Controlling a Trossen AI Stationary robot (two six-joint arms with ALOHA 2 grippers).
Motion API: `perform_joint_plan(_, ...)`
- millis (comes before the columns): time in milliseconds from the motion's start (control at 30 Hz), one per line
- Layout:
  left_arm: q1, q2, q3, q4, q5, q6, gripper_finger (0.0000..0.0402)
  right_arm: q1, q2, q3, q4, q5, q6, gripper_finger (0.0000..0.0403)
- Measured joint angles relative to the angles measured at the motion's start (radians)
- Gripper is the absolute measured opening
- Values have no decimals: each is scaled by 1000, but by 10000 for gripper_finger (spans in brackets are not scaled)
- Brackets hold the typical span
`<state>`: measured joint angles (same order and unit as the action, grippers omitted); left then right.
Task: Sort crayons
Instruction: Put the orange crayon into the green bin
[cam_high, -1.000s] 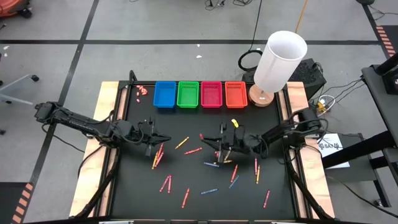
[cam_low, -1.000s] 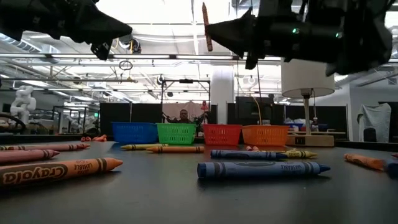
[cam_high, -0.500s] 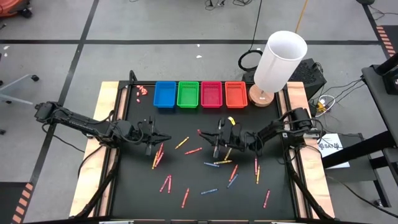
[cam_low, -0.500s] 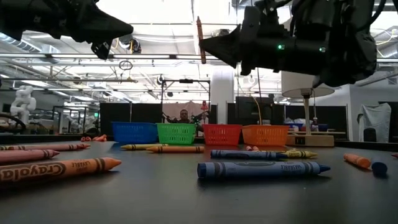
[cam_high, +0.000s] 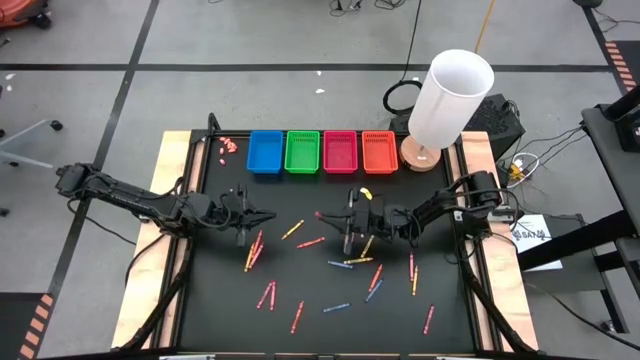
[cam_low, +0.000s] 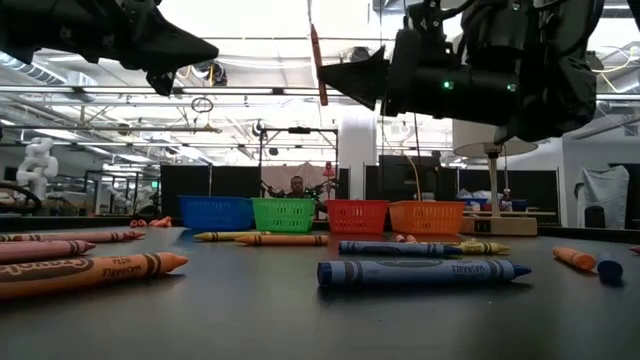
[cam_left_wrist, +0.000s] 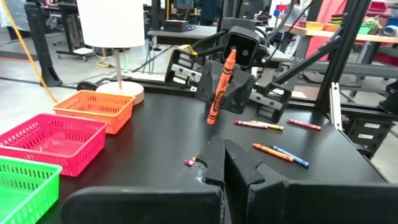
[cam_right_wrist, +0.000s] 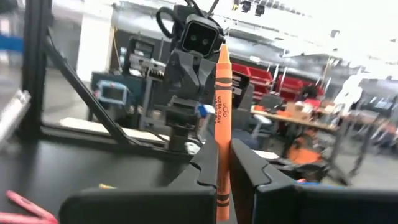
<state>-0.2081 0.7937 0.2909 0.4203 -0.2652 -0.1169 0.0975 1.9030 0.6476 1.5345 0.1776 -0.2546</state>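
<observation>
so the right pincer (cam_high: 345, 222) clamped on an orange crayon (cam_right_wrist: 221, 143) has slid only slightly toward the middle of the table over the last second, while the left pincer (cam_high: 262, 217) just hangs shut and empty over the tabletop (cam_high: 220, 300)

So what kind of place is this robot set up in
Probably a robotics lab or workshop: the low view shows a large hall with ceiling trusses, workbenches behind the baskets, and a person seated there.
</observation>
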Motion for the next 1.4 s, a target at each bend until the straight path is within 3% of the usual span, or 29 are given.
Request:
perform_joint_plan(400, 0, 0, 0, -7, -1, -6, 1, 0, 0, 0, -21, 0, -425, 2)
perform_joint_plan(767, 0, 32, -2, -10, -1, -8, 1, 0, 0, 0, -59, 1, -568, 2)
perform_joint_plan(933, 0, 56, -2, -10, -1, -8, 1, 0, 0, 0, -67, 1, -546, 2)
perform_joint_plan(1400, 0, 90, -3, -9, -1, -7, 1, 0, 0, 0, -66, 3, -251, 2)
